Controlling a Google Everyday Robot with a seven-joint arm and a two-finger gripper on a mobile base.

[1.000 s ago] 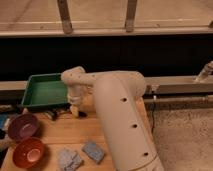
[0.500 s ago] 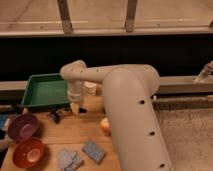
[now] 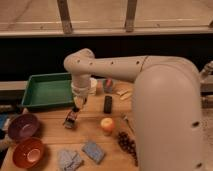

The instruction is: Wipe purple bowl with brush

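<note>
- The gripper hangs above the desk, just in front of the green tray, its jaws clamped on the tilted brush.
- The purple bowl sits at the desk's left edge, apart from the brush and behind the red-orange bowl.

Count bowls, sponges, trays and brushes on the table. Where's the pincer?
Bowls: 2, purple bowl and red-orange bowl
Sponges: 1, blue sponge
Trays: 1, green tray
Brushes: 1, brush, held in the shut pincer just in front of the tray
Total: 5
</note>
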